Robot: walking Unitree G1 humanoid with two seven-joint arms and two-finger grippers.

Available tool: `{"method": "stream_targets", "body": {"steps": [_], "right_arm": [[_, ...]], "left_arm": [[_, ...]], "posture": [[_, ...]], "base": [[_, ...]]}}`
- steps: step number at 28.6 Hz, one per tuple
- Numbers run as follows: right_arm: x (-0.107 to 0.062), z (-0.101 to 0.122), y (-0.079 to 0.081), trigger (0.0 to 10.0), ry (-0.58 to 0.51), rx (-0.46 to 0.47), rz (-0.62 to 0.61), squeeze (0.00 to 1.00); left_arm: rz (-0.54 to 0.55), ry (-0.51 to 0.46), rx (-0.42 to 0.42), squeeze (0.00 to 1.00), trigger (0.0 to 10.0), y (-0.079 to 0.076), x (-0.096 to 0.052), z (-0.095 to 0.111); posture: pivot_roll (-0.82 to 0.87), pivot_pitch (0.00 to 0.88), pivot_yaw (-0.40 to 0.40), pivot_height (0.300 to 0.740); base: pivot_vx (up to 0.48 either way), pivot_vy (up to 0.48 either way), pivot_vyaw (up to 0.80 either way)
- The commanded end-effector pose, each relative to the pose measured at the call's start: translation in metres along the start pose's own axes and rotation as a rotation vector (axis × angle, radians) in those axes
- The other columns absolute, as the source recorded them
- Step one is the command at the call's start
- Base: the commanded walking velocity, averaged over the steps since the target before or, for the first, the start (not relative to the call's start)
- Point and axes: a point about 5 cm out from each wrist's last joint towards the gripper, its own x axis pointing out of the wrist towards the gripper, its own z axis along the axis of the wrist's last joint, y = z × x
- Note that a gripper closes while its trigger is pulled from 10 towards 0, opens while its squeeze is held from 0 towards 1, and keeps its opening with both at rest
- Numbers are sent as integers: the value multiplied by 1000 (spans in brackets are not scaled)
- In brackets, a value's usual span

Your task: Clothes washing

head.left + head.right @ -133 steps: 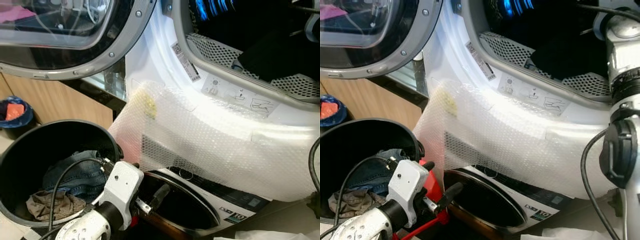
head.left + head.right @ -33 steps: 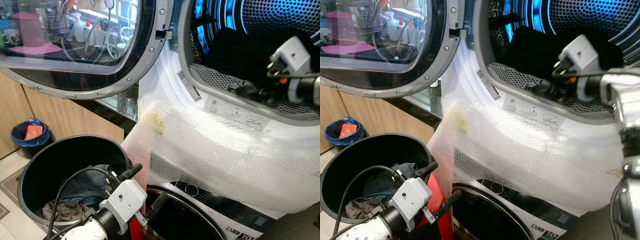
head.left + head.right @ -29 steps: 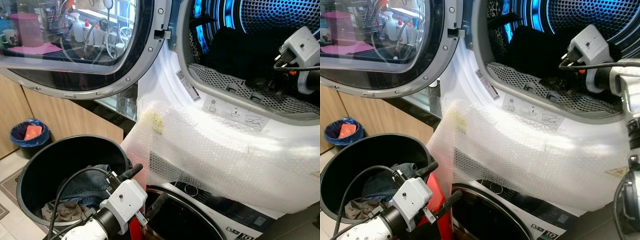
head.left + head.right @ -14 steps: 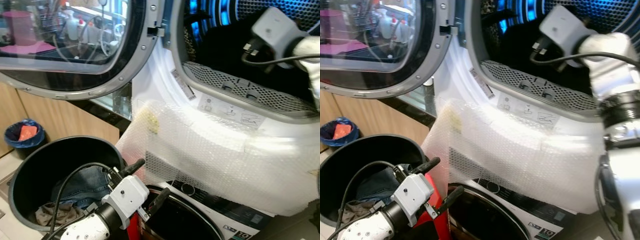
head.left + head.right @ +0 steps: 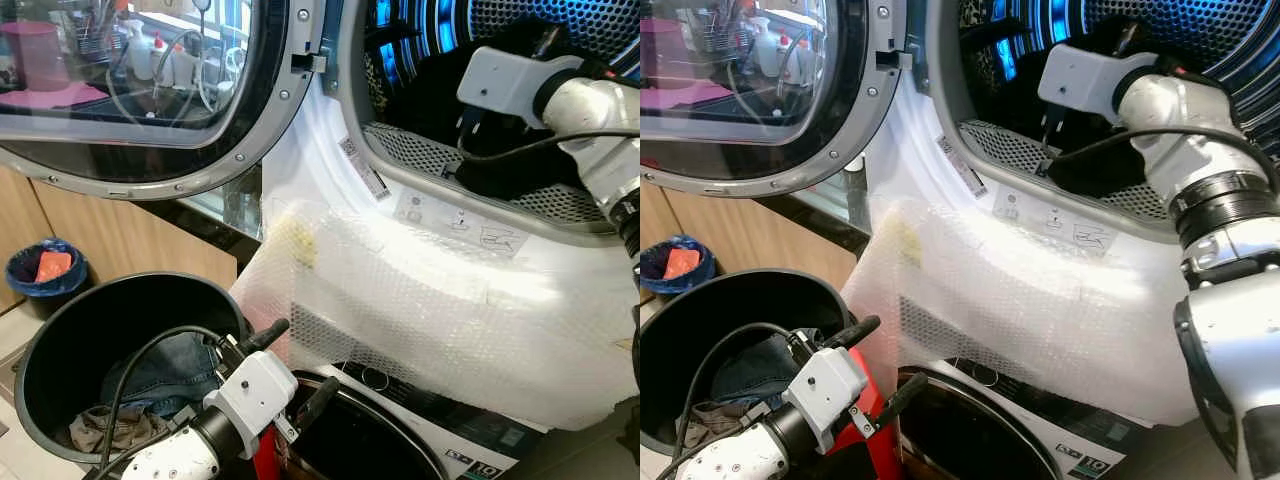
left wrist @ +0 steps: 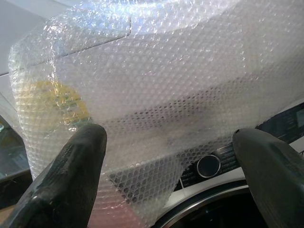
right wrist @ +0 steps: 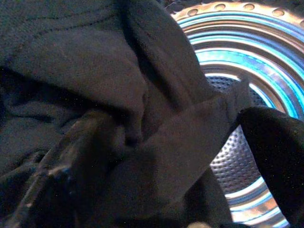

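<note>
**Right claw inside the drum among dark clothes**

Your right arm reaches through the open mouth of the washing machine (image 5: 330,180), and the right claw (image 7: 156,156) is buried in the dark clothes (image 7: 85,61) heaped in the drum (image 7: 237,71). In the right wrist view the two black fingers (image 7: 71,156) stand apart, with a fold of the dark fabric lying between them and against the one on the darker side. You cannot tell from that view whether they have pinched it. Behind the fabric the perforated drum wall glows blue. The head views show only the white wrist block at the drum's mouth, with the fingers hidden among the clothes.

Your left claw (image 5: 285,370) hangs low beside the black bucket (image 5: 60,330), its fingers spread wide and holding nothing. The bucket holds blue jeans (image 5: 165,370) and a brownish garment (image 5: 110,425). The left wrist view looks between those spread fingers at the bubble wrap (image 6: 156,80) draped over the machine's front, with a yellow patch (image 6: 59,102) under the wrap.

The round glass door (image 5: 140,90) stands swung open to the left. A small blue bin (image 5: 45,275) sits on the floor by the wooden cabinet (image 5: 90,245).
</note>
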Motion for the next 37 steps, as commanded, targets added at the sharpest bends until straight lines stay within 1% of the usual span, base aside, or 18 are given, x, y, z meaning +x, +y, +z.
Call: {"method": "stream_targets", "body": {"steps": [1,6,8,9,10,12,15,17,19,21,23,24,27,29,31,33,34,37], "right_arm": [[-9,-7,-14,10000,-42,144,80,0],[-27,-38,-13,10000,-22,287,345,0],[-36,-43,-18,10000,-64,413,420,0],[-36,-43,-18,10000,-64,413,420,0],[-40,-41,-20,10000,-103,492,446,0],[-46,-43,-24,10000,-131,569,477,0],[-51,-46,-26,10000,-161,614,486,0],[-55,-46,-28,10000,-227,687,504,0],[-61,-33,-32,10000,-384,806,531,0],[-68,-29,-24,10000,-430,782,583,0],[-73,-31,-10,10000,-397,712,604,0],[-73,-32,-5,10000,-383,714,611,0],[-72,-27,9,10000,-332,802,554,0],[-71,-17,13,10000,-345,805,353,0],[-72,-12,16,10000,-319,847,305,0],[-74,-4,19,10000,-301,874,186,0],[-75,-1,21,10000,-284,928,145,0],[-86,5,28,10000,-271,970,54,0]], "left_arm": [[-4,0,-8,0,10000,-3,-1,2],[-8,6,-11,0,10000,-3,-2,1],[-15,1,-12,0,10000,-3,0,1],[-15,1,-12,0,10000,-3,0,1],[-22,-4,-13,0,10000,-3,1,1],[-36,-16,-13,0,10000,-4,5,2],[-41,-22,-15,0,10000,-4,7,2],[-46,-24,-12,0,10000,-4,8,2],[-49,-28,-10,0,10000,-3,10,1],[-53,-32,-7,0,10000,-3,12,2],[-56,-37,-5,0,10000,-2,13,2],[-57,-39,-5,0,10000,-2,14,2],[-59,-41,-2,0,10000,-1,15,2],[-61,-43,0,0,10000,-1,16,1],[-62,-45,0,0,10000,-1,17,1],[-63,-53,2,0,10000,0,20,2],[-62,-56,2,0,10000,0,21,2],[-63,-63,7,0,10000,2,24,2]], "posture": [[128,0,-180,740],[119,0,-179,740],[94,0,-165,740],[94,0,-165,740],[88,0,-161,740],[79,0,-157,740],[65,0,-151,740],[55,0,-147,740],[50,0,-141,740],[49,0,-141,740],[44,0,-135,740],[43,0,-134,740],[35,0,-132,740],[29,0,-132,740],[23,0,-133,740],[10,0,-134,740],[2,0,-133,740],[-6,0,-133,740]], "base": [[0,0,0],[0,0,0],[0,0,0],[0,0,0],[0,0,0],[0,0,0],[0,0,0],[0,0,0],[0,0,0],[0,0,0],[0,0,0],[0,0,0],[0,0,0],[0,0,0],[0,0,0],[0,0,0],[0,0,0],[0,0,0]]}}
